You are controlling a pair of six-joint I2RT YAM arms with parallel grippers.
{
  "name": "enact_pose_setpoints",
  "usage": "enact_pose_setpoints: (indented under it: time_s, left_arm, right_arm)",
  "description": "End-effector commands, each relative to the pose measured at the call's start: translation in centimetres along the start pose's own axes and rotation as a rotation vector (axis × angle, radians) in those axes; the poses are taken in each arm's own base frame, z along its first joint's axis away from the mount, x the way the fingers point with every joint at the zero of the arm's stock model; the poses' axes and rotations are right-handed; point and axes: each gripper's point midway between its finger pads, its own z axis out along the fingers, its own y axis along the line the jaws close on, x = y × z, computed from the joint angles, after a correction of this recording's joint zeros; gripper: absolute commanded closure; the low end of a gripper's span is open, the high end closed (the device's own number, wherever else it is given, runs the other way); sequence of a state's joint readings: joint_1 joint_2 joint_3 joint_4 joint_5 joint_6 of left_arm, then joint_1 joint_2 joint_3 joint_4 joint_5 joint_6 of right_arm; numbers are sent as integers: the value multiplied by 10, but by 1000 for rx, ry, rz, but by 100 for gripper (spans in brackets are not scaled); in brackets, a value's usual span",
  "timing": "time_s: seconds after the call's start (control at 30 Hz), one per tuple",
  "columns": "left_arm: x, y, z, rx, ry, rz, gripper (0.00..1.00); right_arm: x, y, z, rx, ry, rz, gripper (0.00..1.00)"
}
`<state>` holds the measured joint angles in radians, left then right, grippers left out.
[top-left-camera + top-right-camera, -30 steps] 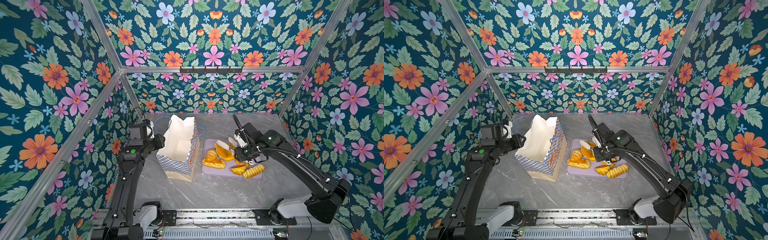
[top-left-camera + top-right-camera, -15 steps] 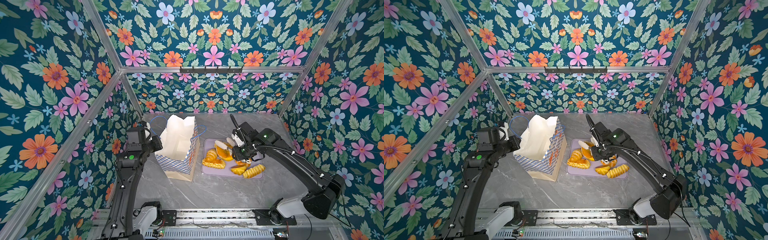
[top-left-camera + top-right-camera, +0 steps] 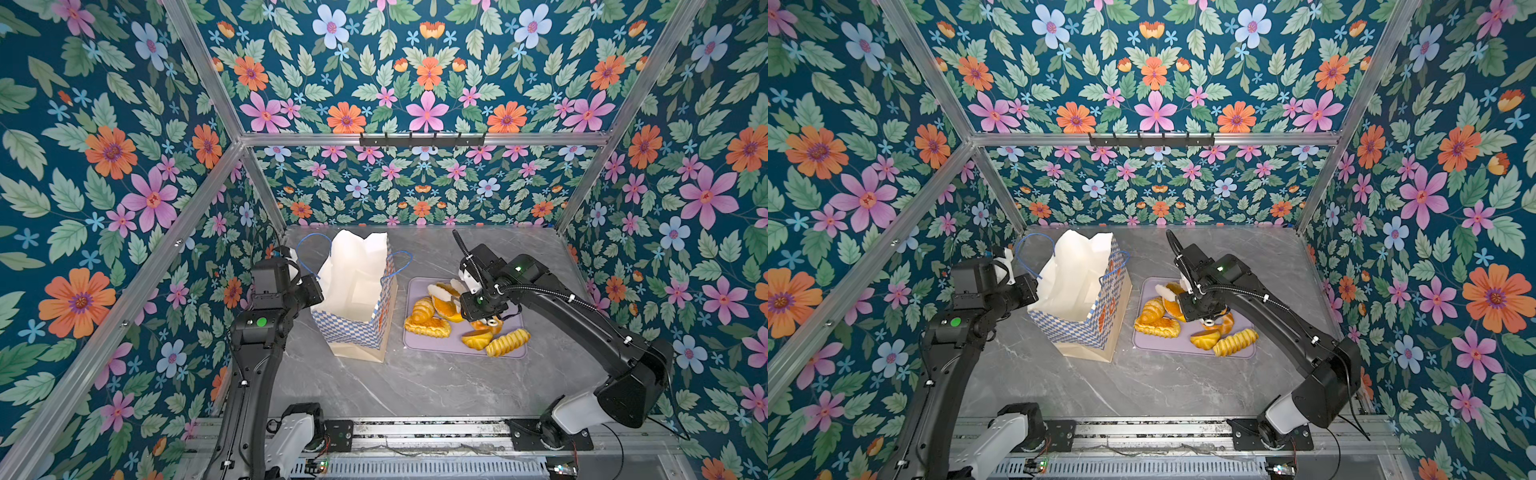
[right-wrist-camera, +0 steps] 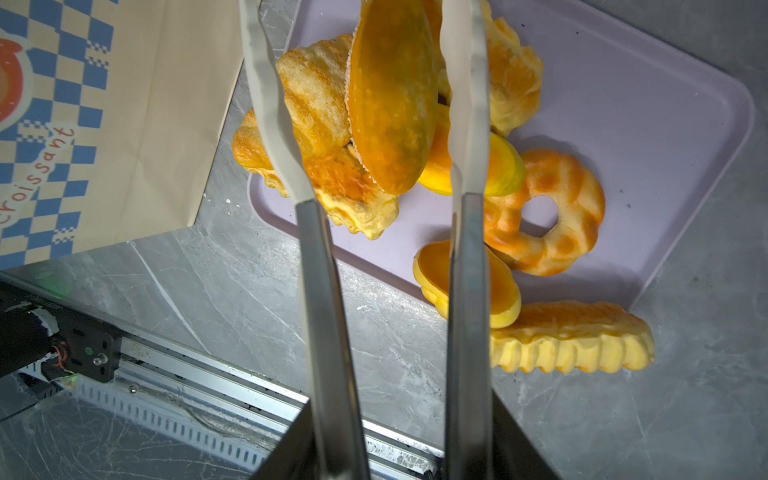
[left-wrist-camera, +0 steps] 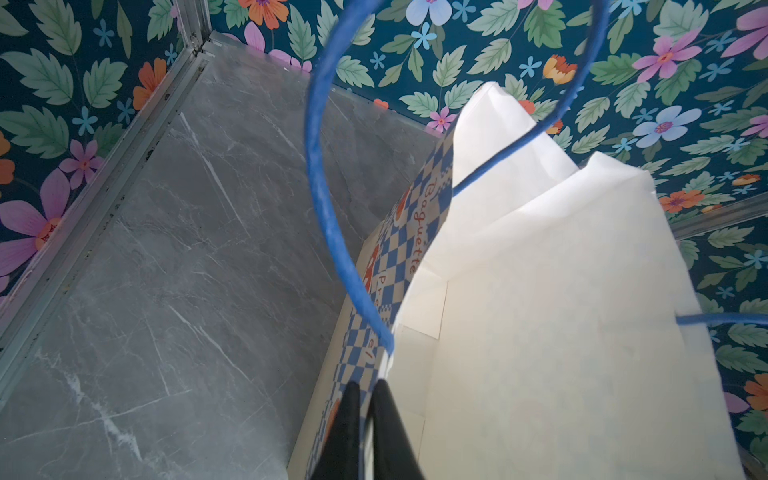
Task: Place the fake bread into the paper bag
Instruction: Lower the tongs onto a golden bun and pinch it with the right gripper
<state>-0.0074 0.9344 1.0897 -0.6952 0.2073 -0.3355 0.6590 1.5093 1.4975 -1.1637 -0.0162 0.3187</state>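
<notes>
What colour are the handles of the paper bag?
Blue; the handles show best in the left wrist view.

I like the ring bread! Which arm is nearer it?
Right: the right end effector, holding tongs, hovers above the ring bread; the left end effector pinches the paper bag's rim, farther away.

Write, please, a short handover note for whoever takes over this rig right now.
Left gripper: shut on the rim of the bag, which stands upright and open beside the tray.
Right gripper: shut on tongs; the tips straddle an oval bun over the tray, but a firm pinch is unclear.
Bread: every piece seen is at the tray; none visible inside the bag.
Done: bag gripped.
Left: pinch, carry and drop each piece into the bag.
</notes>
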Motion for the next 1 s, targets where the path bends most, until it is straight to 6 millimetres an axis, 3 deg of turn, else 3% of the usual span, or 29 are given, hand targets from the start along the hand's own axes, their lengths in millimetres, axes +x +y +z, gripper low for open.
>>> enact_pose_setpoints:
  time_s: [0.0, 0.1, 0.23, 0.97]
  left_arm:
    - [-1, -2, -1, 8, -8, 0, 72]
    - [0, -1, 1, 6, -4, -4, 56]
    - [2, 0, 2, 6, 0, -8, 46]
    - [7, 2, 3, 1, 2, -9, 43]
  right_arm:
    - [1, 0, 2, 4, 8, 0, 52]
    - [2, -1, 5, 9, 14, 1, 51]
    - [3, -2, 11, 16, 26, 0, 50]
    - [-5, -5, 44, 65, 64, 3, 50]
